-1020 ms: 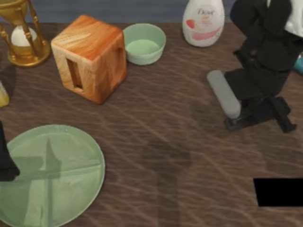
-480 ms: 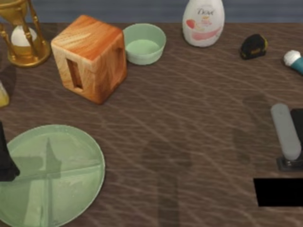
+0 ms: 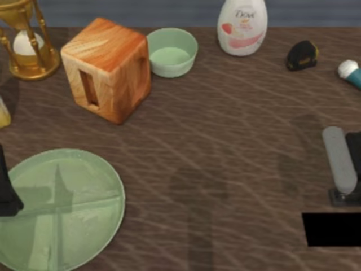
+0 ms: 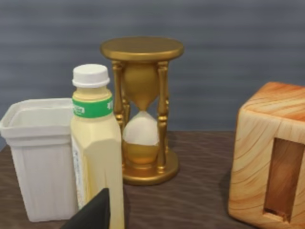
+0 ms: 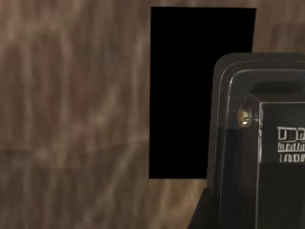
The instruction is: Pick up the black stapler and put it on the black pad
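Top view: the black stapler [image 3: 342,164] sits at the table's right edge, its long axis running near-to-far, grey top arm uppermost, just beyond the black pad [image 3: 333,229] and not on it. The right gripper [image 3: 355,155] is mostly cut off by the frame; whether it pinches the stapler cannot be told. Right wrist view: the stapler [image 5: 259,143] overlaps the pad [image 5: 190,90]. The left gripper [image 3: 7,195] is parked over the green plate [image 3: 62,212], finger spacing unclear.

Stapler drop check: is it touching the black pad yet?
Apart. The top view shows a strip of table between stapler and pad.
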Controlling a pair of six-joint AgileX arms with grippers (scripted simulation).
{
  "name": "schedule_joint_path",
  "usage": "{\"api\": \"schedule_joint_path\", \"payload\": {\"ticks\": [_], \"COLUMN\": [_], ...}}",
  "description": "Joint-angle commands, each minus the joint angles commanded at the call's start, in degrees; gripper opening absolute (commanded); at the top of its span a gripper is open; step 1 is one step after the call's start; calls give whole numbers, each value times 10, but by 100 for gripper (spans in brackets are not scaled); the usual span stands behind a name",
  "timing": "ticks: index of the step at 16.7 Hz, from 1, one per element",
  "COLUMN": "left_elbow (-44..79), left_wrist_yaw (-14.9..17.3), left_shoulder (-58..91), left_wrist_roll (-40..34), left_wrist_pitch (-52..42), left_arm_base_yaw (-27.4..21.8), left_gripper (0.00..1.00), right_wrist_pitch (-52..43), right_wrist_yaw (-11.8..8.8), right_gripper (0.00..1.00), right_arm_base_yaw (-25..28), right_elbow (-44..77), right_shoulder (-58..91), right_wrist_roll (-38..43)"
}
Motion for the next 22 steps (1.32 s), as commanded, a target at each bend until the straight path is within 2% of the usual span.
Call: {"api": "schedule_joint_path", "payload": {"ticks": [8,14,22], "left_elbow": [0,0,0], "left_wrist_yaw": [0,0,0], "left_shoulder": [0,0,0], "left_wrist_roll": [0,0,0], "left_wrist_pitch": [0,0,0], "left_arm_base_yaw": [0,0,0], "left_gripper": [100,100,100], "right_wrist_pitch": [202,229,229], "right_wrist_yaw": [0,0,0], "right_gripper": [0,0,60], "right_arm_base_yaw": [7,8,8], "right_elbow": [-121,-140,-140], "right_shoulder": [76,88,88], "right_wrist_roll": [9,11,11]}}
